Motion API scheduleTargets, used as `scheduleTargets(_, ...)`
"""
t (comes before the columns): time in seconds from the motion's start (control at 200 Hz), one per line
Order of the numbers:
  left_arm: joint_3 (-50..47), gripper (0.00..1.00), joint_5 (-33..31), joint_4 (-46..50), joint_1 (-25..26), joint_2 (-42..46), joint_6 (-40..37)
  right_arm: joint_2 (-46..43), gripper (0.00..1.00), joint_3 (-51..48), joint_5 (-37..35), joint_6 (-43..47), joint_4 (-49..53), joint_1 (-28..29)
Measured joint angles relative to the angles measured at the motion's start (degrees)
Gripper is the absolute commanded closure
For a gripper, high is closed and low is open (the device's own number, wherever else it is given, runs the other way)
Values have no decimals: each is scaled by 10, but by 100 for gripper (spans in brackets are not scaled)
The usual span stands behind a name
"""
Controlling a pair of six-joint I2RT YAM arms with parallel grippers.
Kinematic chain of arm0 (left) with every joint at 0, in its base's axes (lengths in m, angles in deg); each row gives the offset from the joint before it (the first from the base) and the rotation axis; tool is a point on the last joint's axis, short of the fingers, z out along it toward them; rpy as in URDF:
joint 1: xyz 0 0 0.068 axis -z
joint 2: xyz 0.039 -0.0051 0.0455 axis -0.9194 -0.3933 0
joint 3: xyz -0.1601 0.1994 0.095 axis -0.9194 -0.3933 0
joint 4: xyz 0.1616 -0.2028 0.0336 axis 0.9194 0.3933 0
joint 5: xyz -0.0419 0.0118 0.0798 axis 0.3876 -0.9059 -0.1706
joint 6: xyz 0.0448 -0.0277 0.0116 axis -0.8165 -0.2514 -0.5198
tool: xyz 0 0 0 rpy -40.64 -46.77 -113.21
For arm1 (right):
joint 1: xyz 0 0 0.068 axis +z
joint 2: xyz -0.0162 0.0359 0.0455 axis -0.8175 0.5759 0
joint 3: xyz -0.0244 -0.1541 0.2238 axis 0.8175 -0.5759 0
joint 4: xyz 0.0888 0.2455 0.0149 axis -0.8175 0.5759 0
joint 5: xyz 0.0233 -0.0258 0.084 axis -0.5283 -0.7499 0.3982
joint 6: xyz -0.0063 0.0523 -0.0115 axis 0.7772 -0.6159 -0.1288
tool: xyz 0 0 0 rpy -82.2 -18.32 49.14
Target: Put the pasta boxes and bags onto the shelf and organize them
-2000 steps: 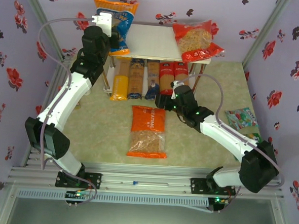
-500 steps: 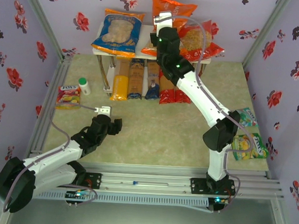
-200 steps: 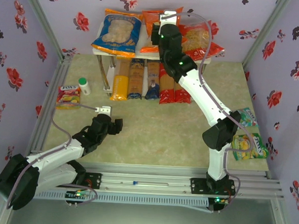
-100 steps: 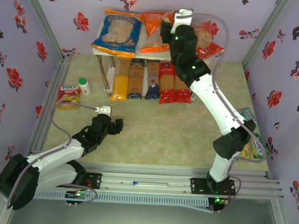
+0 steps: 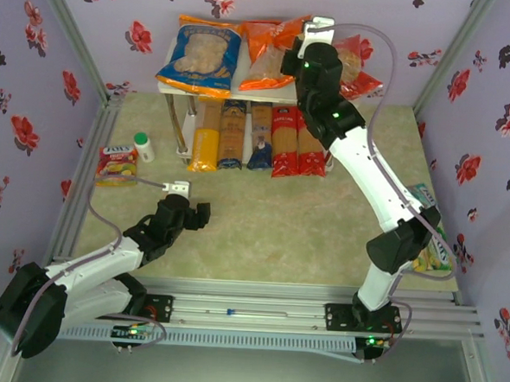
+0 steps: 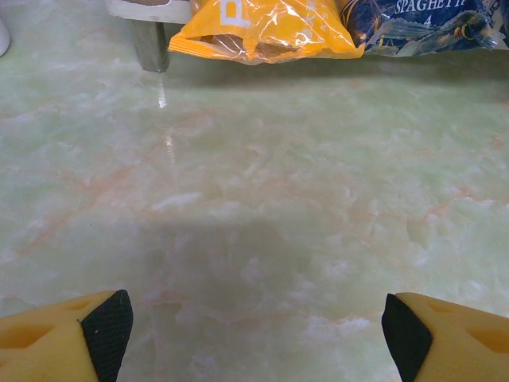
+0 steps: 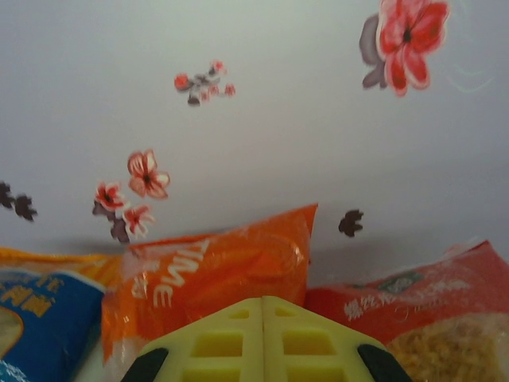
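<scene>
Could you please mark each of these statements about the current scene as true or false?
1. The orange bag lies on the top tier of the shelf, between the blue-orange bag and the red bag. True.
2. The right gripper is clamped on the orange bag. False: its jaws are pressed together with nothing between them, above the bags.
3. The left gripper is open over the bare table surface. True.
4. The yellow spaghetti pack lies on the top tier. False: it lies under the top tier, at the left end of the row of long packs.
</scene>
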Motion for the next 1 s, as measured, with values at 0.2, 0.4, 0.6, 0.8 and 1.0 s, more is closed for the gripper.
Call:
scheduleTargets(0.2,0,15,0,0,0,0,0,23,100,8,28,-16,65,-2)
scheduleTargets(0.4,0,15,4,0,0,0,0,51,100,33,64,-31,119,-2)
scheduleTargets(0.6,0,15,4,0,0,0,0,75,100,84,114,-53,167,-5)
scheduleTargets(0.8,0,15,4,0,0,0,2,104,100,126,164,-96,191,-6)
scheduleTargets(1.0,0,15,4,0,-1,0,2,103,94,116,180,-135,179,-6)
